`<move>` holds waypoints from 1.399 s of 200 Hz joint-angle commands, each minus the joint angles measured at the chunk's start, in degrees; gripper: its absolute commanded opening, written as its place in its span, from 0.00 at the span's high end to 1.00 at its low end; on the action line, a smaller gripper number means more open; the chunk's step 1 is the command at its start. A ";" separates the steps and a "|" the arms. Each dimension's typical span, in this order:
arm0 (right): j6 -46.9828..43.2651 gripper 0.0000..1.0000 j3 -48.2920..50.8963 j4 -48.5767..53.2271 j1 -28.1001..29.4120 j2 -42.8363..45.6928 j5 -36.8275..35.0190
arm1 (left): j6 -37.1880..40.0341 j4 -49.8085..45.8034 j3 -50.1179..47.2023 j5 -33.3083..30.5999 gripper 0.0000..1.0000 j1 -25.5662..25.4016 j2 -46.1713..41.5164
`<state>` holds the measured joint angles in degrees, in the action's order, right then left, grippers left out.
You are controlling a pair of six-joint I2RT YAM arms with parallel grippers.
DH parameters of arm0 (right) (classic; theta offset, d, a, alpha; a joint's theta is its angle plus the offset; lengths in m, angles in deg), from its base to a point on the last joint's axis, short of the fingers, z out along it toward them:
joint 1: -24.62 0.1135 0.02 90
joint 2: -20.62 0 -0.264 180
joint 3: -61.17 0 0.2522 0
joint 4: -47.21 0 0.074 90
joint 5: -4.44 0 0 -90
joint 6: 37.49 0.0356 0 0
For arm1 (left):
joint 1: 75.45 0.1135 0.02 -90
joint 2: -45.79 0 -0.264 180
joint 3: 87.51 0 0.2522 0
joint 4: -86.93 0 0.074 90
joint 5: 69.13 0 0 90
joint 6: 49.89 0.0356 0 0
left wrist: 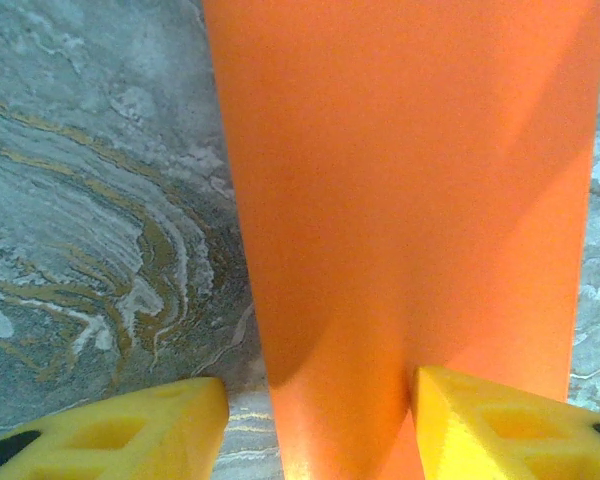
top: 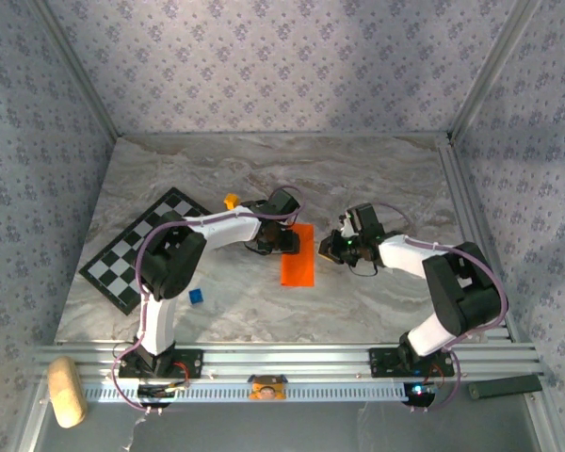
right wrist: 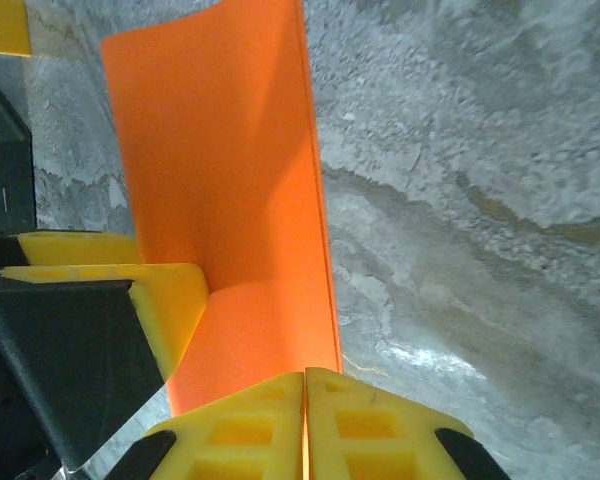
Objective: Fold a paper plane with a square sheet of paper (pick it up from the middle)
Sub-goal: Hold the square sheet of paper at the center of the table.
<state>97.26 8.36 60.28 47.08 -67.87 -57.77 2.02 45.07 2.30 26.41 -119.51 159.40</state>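
Folded square sheet of paper [top: 298, 259] flat on counter [top: 377, 188], long axis running between left gripper [left wrist: 320, 400] spread fingers; right gripper [right wrist: 305, 385] nearly shut just right of the paper; yellow cube [top: 231, 201] near left gripper, off the paper

The orange paper [top: 298, 256] is lying mid-frame on the tabletop [top: 377, 169] as a narrow folded rectangle, long sides running up-frame.

I've room along the tabletop's [top: 358, 165] far and right edges. Blocking me: checkered board [top: 132, 259] at left edge, yellow cube [top: 231, 201], blue cube [top: 197, 296], orange paper [top: 298, 264] mid-tabletop.
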 commanded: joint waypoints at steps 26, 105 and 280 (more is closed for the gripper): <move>0.26 0.90 0.31 2.01 -1.11 3.50 -2.52 | -0.06 4.63 -1.76 0.00 0.46 -0.21 5.56; -0.82 0.92 -1.40 2.30 0.09 1.32 -0.51 | 0.37 5.67 -2.28 0.72 0.45 -0.24 5.39; -1.77 0.91 -2.92 1.68 1.00 -1.26 3.82 | 0.43 4.73 -1.70 0.69 0.44 -0.10 6.95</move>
<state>96.87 7.55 61.17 47.38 -67.74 -55.78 1.96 44.81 2.71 26.85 -119.46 159.81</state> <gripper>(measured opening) 0.092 0.557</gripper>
